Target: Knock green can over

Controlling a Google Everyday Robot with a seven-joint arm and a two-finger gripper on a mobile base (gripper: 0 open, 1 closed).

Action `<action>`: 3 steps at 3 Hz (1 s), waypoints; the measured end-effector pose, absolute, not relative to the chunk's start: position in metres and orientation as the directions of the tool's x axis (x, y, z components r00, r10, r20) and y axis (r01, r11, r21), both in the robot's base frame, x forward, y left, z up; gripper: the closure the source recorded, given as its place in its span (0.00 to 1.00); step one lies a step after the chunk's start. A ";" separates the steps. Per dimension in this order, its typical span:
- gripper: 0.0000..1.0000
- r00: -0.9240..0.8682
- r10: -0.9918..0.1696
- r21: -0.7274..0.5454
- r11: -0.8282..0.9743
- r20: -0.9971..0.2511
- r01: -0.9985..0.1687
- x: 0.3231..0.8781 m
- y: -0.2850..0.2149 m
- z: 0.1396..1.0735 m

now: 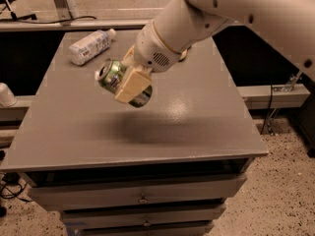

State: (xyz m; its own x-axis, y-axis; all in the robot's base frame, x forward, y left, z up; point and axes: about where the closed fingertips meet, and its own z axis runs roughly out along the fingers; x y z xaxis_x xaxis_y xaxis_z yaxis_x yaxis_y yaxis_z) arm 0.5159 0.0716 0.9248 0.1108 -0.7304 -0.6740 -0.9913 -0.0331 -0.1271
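Item: green can, a small aluminium drinks can, silver top with pull-tab facing the left edge of the table.
Position: held in the air over the left-centre of the grey table, tilted far over, nearly on its side. The shadow beneath suggests it is clear of the surface.
Holder: gripper, reaching in from the far right corner, jaws clamped across the can's body, one cream finger lying over the near side.
Weight: judged light, whether full or empty cannot be told.
Wall: thin and stiff, but likely to dent under a hard squeeze.
Surface: smooth and shiny, so it may slip or roll once let go.
Best hold: across the mid-body, as it is taken here.
Neighbour: clear plastic bottle, lying near the far left corner, well apart from the can.
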 end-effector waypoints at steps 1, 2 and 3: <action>1.00 0.122 -0.867 -0.087 -0.092 -0.483 -0.992 0.513 0.048 0.886; 1.00 0.138 -0.941 -0.071 -0.122 -0.309 -0.990 0.515 0.022 0.856; 0.82 0.136 -0.969 -0.071 -0.124 -0.204 -0.990 0.518 0.008 0.840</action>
State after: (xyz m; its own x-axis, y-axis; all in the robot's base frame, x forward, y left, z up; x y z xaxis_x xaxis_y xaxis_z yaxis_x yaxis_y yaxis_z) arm 0.5181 0.0083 0.8405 0.1358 -0.9694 -0.2045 -0.9898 -0.1236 -0.0713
